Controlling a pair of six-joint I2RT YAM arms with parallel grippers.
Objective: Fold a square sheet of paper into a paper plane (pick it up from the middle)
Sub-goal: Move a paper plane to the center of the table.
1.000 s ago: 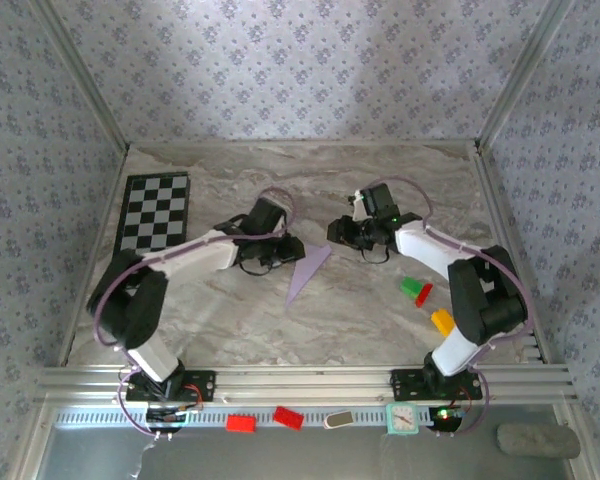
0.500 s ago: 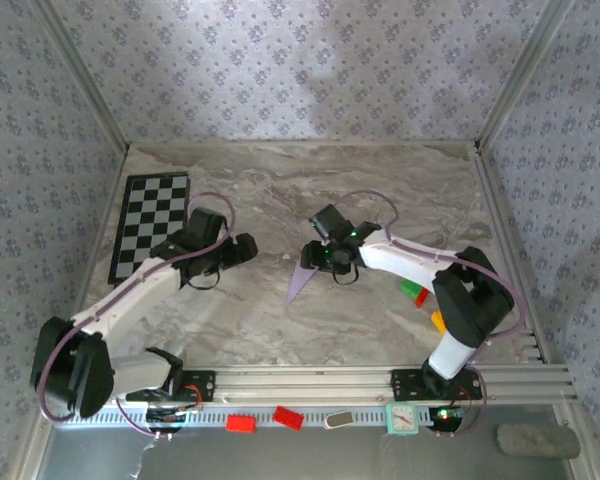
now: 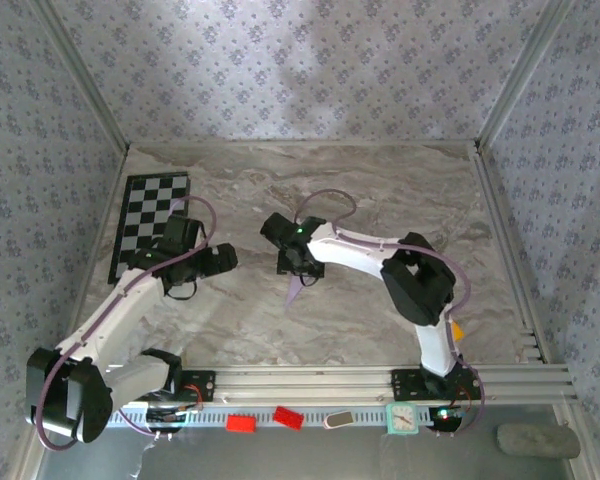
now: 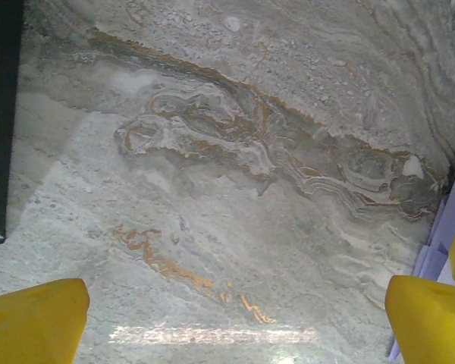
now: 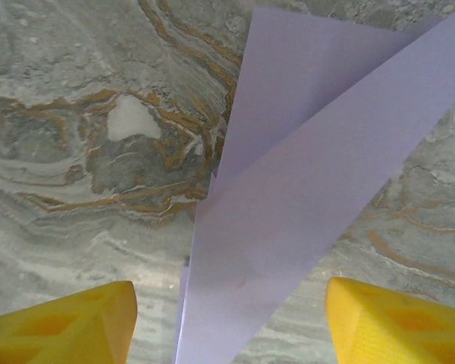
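**Risk:** the plane (image 5: 303,174) lies loose on the desk (image 5: 76,189) with its layers overlapping. If my right tool (image 5: 227,326) closes off-centre, it could crumple a flap or skew the crease.

**Right tool:** fingers apart, straddling the plane and clamping nothing. I cannot tell whether it touches the paper.

**Left tool** (image 4: 235,318)**:** fingers wide apart over bare desk, holding nothing. The plane's edge sits just beside it.

The marble table (image 3: 400,190) is being viewed from high above its near edge, facing forward and downward. Each wrist camera is being held close over that table, pointing down. The folded lilac paper (image 5: 303,189) is being caught by all three views, merely as a sliver at the left wrist view's right edge.
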